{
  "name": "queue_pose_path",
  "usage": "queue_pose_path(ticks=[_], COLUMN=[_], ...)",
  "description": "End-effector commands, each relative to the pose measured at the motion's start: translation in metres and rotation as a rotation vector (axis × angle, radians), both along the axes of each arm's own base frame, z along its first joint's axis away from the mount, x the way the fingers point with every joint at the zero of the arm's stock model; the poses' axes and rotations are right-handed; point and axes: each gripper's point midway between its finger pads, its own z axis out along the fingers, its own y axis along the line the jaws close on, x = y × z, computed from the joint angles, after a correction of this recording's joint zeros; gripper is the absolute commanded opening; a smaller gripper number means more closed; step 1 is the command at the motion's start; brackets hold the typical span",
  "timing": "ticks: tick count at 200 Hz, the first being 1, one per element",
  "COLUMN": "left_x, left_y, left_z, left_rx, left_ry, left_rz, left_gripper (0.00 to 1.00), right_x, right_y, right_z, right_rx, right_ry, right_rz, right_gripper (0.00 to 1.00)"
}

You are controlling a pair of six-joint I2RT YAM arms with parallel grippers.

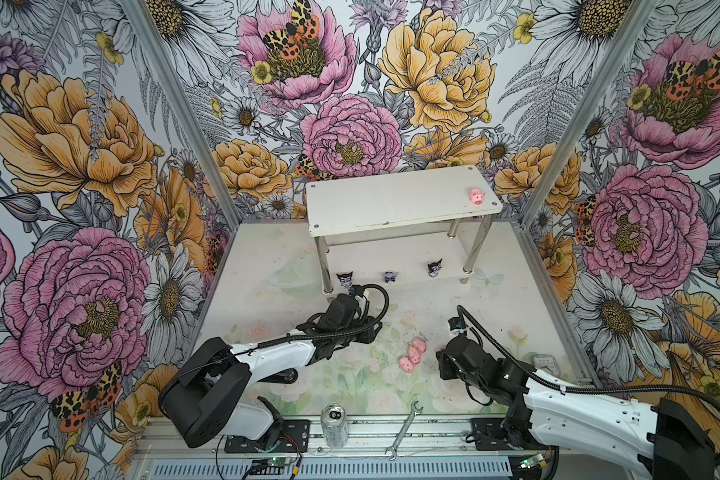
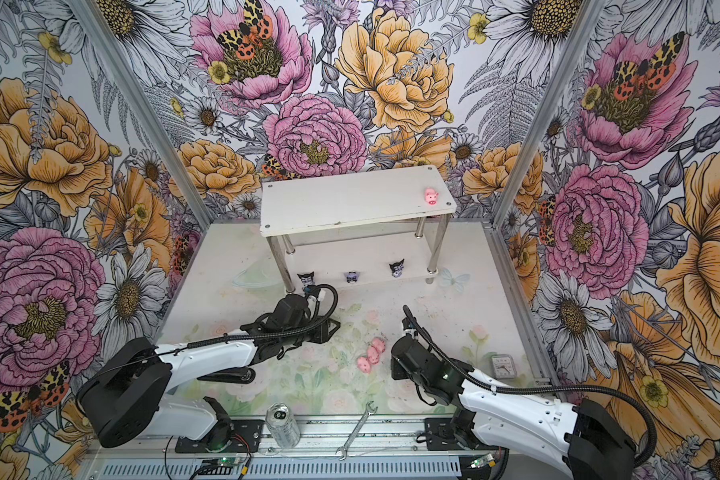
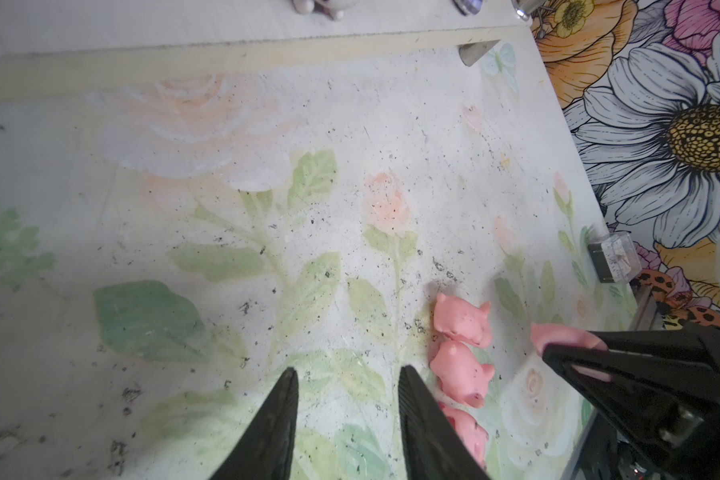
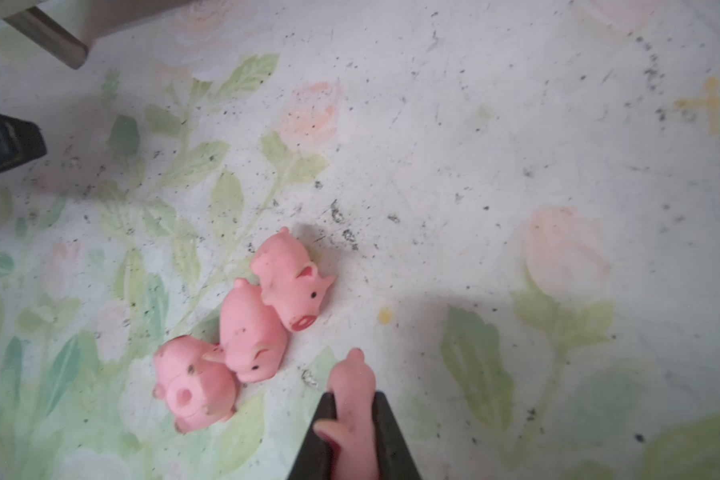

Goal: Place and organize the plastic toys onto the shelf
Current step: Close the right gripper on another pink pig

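- The right hand (image 4: 353, 401) sits nearest the lens in the right wrist view, its fingers clamped on a held pig (image 4: 352, 380). The pig's long axis runs along the fingers, with the rump poking past the tips and the head seemingly back toward the palm.
- Three loose pigs (image 4: 250, 332) lie touching in a row on the bench (image 1: 292, 299). In both top views they are just beside that hand, at about 9 o'clock.
- The left hand (image 3: 348, 374) hangs over the bench with its fingers apart and nothing between them. The loose pigs lie just beside one fingertip, at roughly 4 o'clock of its wrist in a top view.
- The shelf (image 1: 391, 203) stands toward 12 o'clock from the right hand, well apart. One shelved pig (image 1: 476, 196) stands near the top tier's 3 o'clock end, and three pointed-ear figurines (image 1: 389, 276) line the lower tier's front edge.
- Judgement: the carry goes forward and up to the top tier, on the right arm's own side. The pig likely needs tipping so that it lands on its feet, snout toward 6 o'clock like its neighbour.
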Motion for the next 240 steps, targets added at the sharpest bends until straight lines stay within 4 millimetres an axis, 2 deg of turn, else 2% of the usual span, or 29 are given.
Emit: queue_pose_path(ticks=[1, 26, 49, 94, 120, 149, 174, 193, 216, 240], left_x=[0.007, 0.008, 0.008, 0.010, 0.010, 0.009, 0.008, 0.007, 0.005, 0.003], left_y=[-0.009, -0.009, -0.007, -0.010, -0.010, -0.007, -0.005, -0.004, -0.003, -0.002], left_z=[0.013, 0.015, 0.015, 0.012, 0.013, 0.015, 0.016, 0.016, 0.016, 0.015], left_rx=[-0.042, -0.042, -0.031, -0.026, -0.032, -0.035, -0.036, -0.038, -0.041, -0.041], left_ry=[-0.028, -0.032, -0.036, -0.025, -0.023, -0.034, -0.039, -0.037, -0.039, -0.039], left_rz=[-0.019, -0.018, -0.013, -0.020, -0.022, -0.011, -0.010, -0.010, -0.012, -0.010], left_gripper=[0.42, 0.42, 0.42, 0.42, 0.42, 0.42, 0.42, 0.42, 0.42, 0.42], right_x=[0.026, 0.027, 0.019, -0.001, -0.009, -0.013, -0.013, -0.013, -0.013, -0.015], right_y=[0.000, 0.005, -0.002, -0.014, -0.011, -0.012, -0.009, -0.003, 0.000, -0.002], right_z=[0.010, -0.004, -0.022, -0.044, -0.044, -0.030, -0.017, -0.012, -0.014, -0.024], right_rx=[-0.059, -0.090, -0.114, -0.096, -0.065, -0.068, -0.050, -0.015, -0.016, -0.049], right_ry=[-0.165, -0.223, -0.218, -0.148, -0.104, -0.061, -0.020, 0.008, 0.035, 0.071], right_rz=[-0.023, 0.002, -0.011, -0.029, -0.015, -0.021, -0.042, -0.048, -0.052, -0.055], right_gripper=[0.19, 0.23, 0.25, 0.45, 0.56, 0.64, 0.66, 0.63, 0.57, 0.57])
